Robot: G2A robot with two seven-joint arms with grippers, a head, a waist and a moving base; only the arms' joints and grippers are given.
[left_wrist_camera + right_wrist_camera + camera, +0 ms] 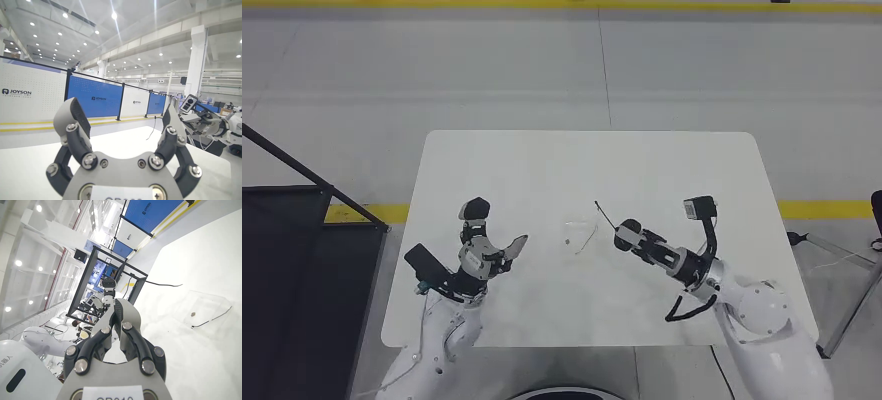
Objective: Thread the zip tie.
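On the white tabletop [542, 160], seen from the top, the left end effector [494, 227] sits at about 9 o'clock from the middle, well apart from the other things. Its two fingers [79, 113] are spread wide, and the gap between them faces about 1 o'clock. Near the middle of the tabletop lies a clear plastic piece [575, 232]. A thin strip [588, 237] lies along its 3 o'clock side. It is touching the piece or just beside it; I cannot tell which. In the right wrist view this strip looks dark and a little bent, and a tiny brown speck [192, 314] shows on the clear piece. Next comes the black zip tie [604, 215], a thin black line at about 1 o'clock from the clear piece. It runs from near the tip of the right end effector [621, 234] out toward 11 o'clock. In the left wrist view its pointed end hangs above the tabletop, and it curves up to a small block at the far end. The right end effector is at about 3 o'clock from the middle, close to the clear piece, and it points to about 10 o'clock. Its fingers are pressed together. In the right wrist view the zip tie sticks out from their tips, in front and to one side.
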